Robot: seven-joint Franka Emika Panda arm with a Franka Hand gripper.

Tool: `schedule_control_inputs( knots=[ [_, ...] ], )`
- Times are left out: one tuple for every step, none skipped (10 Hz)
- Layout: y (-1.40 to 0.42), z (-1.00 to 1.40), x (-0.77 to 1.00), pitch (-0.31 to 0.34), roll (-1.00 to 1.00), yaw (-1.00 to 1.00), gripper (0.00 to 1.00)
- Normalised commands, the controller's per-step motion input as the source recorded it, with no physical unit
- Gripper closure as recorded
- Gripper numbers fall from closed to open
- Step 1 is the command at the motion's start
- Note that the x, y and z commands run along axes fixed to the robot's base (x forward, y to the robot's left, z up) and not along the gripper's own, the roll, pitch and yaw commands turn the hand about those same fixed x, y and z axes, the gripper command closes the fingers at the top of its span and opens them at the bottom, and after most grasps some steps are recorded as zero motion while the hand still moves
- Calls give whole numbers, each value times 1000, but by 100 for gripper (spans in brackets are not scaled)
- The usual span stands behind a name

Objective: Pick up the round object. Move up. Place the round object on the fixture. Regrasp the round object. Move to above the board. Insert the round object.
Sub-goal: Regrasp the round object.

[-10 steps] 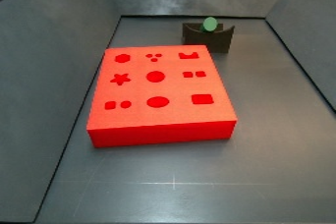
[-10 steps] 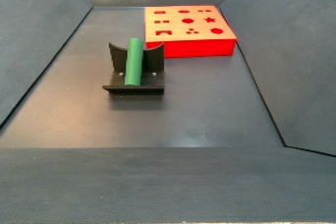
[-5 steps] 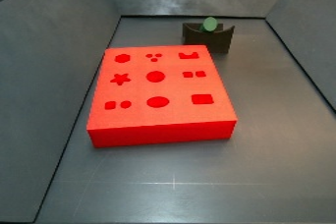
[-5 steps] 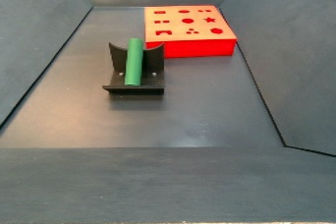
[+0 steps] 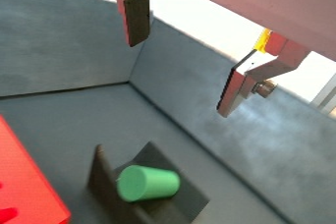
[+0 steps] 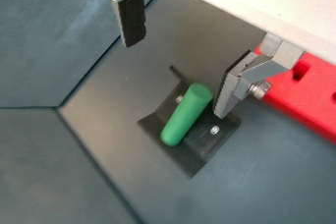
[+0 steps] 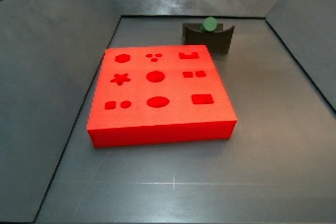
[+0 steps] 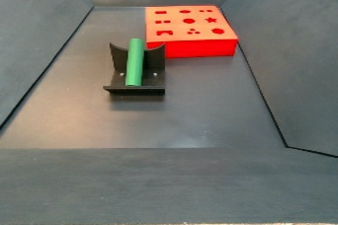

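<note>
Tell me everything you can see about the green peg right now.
The small green cylindrical peg looks smooth and plain, like plastic, with flat round ends. It lies in the notch of the dark grey-black fixture, which alone touches it, away from the bright red board. In both wrist views the end effector is above it, open, fingers clear of the peg.

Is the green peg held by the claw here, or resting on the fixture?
Resting on the fixture. The green peg leans in its notch; in both wrist views the claw is open above it, fingers apart, holding nothing.
</note>
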Motion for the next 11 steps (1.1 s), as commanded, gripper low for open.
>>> schedule_control_inputs(
  knots=[
    [-40, -22, 108, 125, 1000, 78, 0],
    [-43, -23, 114, 160, 1000, 105, 0],
    [-45, -21, 115, 190, 1000, 134, 0],
    [-48, -24, 114, 196, 850, 172, 0],
    [-51, -25, 117, 179, 672, 190, 0],
    [-53, -27, 122, 149, 437, 209, 0],
    [-45, -22, 123, 135, 335, 218, 0],
    [-42, -13, 102, 78, 202, 223, 0],
    [-44, -16, 94, 56, 180, 221, 0],
    [-45, -18, 92, 26, 163, 206, 0],
    [67, -1000, 40, 22, 186, 73, 0]
  ],
)
